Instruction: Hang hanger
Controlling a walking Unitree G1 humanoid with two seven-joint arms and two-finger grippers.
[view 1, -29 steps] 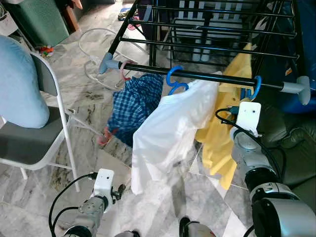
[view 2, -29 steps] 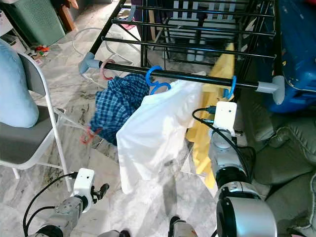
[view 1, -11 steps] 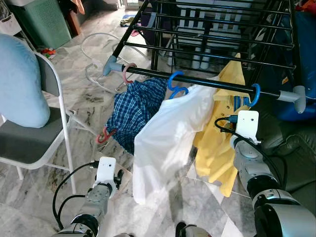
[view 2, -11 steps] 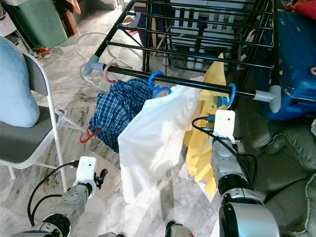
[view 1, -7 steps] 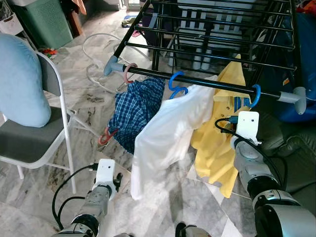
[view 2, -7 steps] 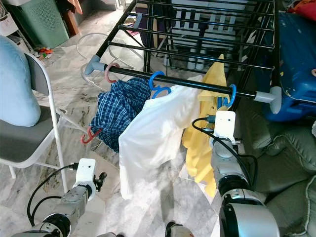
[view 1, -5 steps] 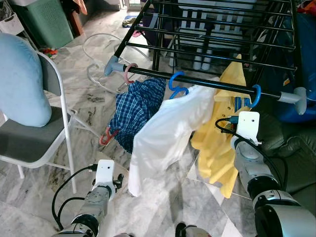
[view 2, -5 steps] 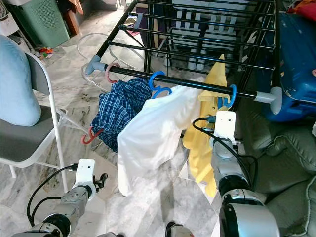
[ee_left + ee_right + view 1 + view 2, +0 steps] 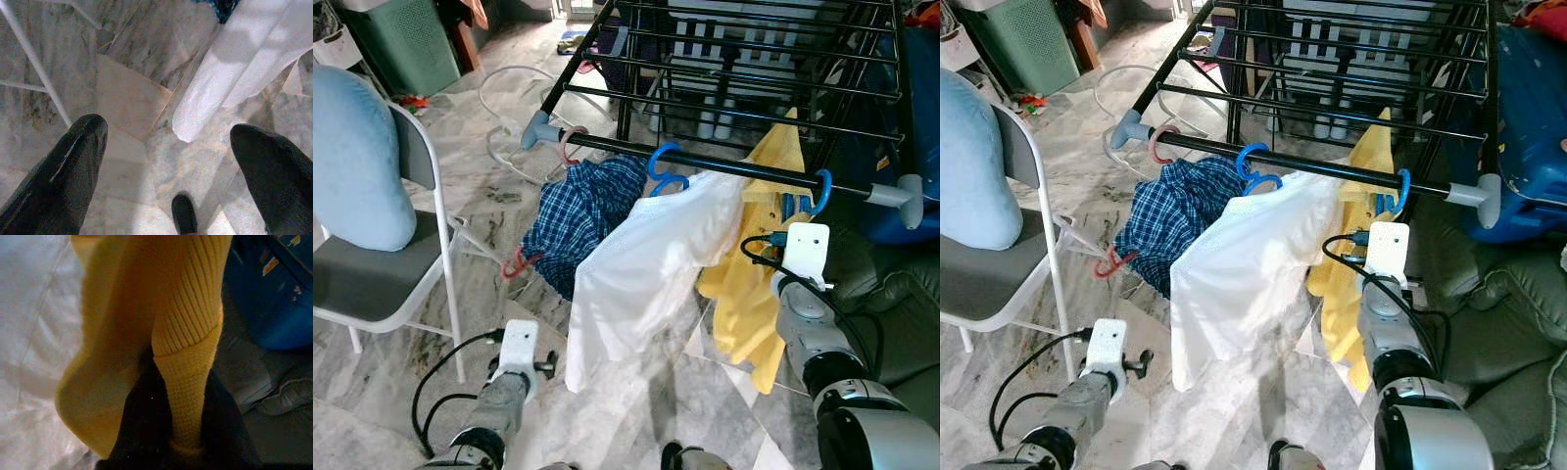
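A black drying rack's front bar (image 9: 724, 166) carries three hangers. A pink hanger (image 9: 570, 145) holds a blue plaid shirt (image 9: 578, 220). A blue hanger (image 9: 664, 168) holds a white shirt (image 9: 641, 269), and another blue hanger (image 9: 818, 191) holds a yellow sweater (image 9: 749, 304). My right arm (image 9: 806, 294) is raised against the sweater. In the right wrist view, my right gripper (image 9: 183, 382) is shut on the yellow sleeve (image 9: 188, 333). My left gripper (image 9: 168, 132) is open low over the marble floor, to the left of the white shirt's hem (image 9: 188, 125).
A folding chair (image 9: 382, 284) with a light blue cushion (image 9: 357, 162) stands at the left. A green basket (image 9: 396, 39) is at the back left. A blue case (image 9: 1528, 117) and a dark padded seat (image 9: 1503, 313) lie at the right. A white hose (image 9: 504, 108) loops on the floor.
The white shirt has swung a little on its hanger. My left arm has stayed at about the same height. My right arm stays against the yellow sweater.
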